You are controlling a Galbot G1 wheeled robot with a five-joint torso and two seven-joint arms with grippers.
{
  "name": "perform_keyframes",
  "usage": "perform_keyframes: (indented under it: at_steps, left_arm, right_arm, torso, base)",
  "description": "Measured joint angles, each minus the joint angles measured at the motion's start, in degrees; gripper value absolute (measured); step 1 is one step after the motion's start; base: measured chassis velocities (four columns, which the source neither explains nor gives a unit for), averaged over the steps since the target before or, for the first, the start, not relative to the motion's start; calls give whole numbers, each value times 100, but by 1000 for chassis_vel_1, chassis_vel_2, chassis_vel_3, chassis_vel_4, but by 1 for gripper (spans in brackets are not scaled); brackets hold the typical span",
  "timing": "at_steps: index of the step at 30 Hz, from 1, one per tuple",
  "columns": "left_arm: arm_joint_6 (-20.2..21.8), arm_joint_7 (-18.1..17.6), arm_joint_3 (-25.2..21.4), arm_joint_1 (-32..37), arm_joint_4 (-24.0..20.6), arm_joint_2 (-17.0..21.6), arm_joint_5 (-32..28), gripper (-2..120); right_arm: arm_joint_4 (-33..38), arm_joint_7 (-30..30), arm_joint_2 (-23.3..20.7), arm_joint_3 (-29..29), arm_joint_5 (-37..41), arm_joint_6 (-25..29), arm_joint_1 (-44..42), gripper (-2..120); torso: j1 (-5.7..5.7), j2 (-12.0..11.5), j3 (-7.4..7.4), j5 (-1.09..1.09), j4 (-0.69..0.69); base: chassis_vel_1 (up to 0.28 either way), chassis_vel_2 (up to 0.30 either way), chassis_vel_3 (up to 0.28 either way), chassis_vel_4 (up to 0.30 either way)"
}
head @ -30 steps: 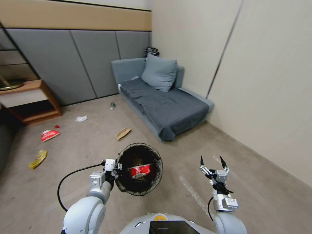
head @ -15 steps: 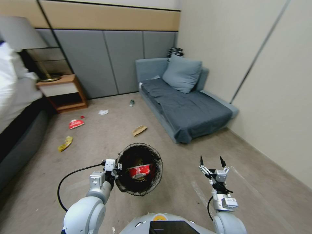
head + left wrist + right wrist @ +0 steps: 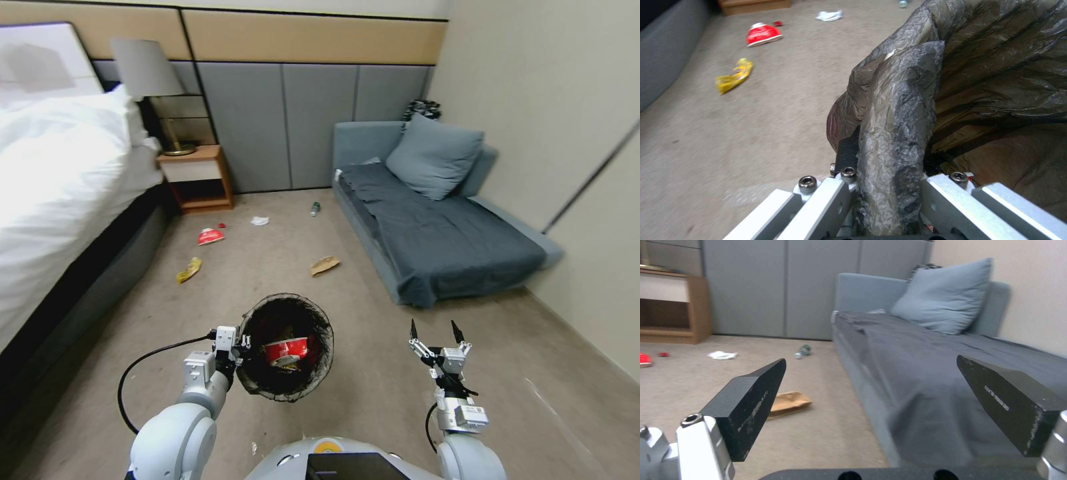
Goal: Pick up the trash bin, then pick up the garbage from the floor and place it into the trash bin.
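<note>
1. Ahead in the head view, the left hand clamps the bagged rim of the trash bin, held up off the floor with a red cup inside; the right hand hangs spread wide and empty. On the floor lie a red-and-white cup, yellow wrapper, tissue, bottle and brown paper bag.
2. Left wrist view: the fingers pinch the bin's liner-covered rim.
3. Right wrist view: both fingers stand far apart before the sofa.
</note>
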Motion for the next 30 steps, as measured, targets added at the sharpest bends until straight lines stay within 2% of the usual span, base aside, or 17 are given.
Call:
perform_keyframes:
  at_steps: [13,30]
  left_arm:
    - [-144,105,14,18,43,-32,79,1]
    - [-144,116,4,65,-17,-29,165,1]
  right_arm:
    - [-26,410,-6,-92,29,-261,12,100]
    - [5,522,-3,-79,66,-363,-6,100]
  torso:
    - [0,-1,0,0,-1]
    - [-1,0,0,0,0]
  base:
    - [25,25,26,25]
    - [-16,17,14,-15]
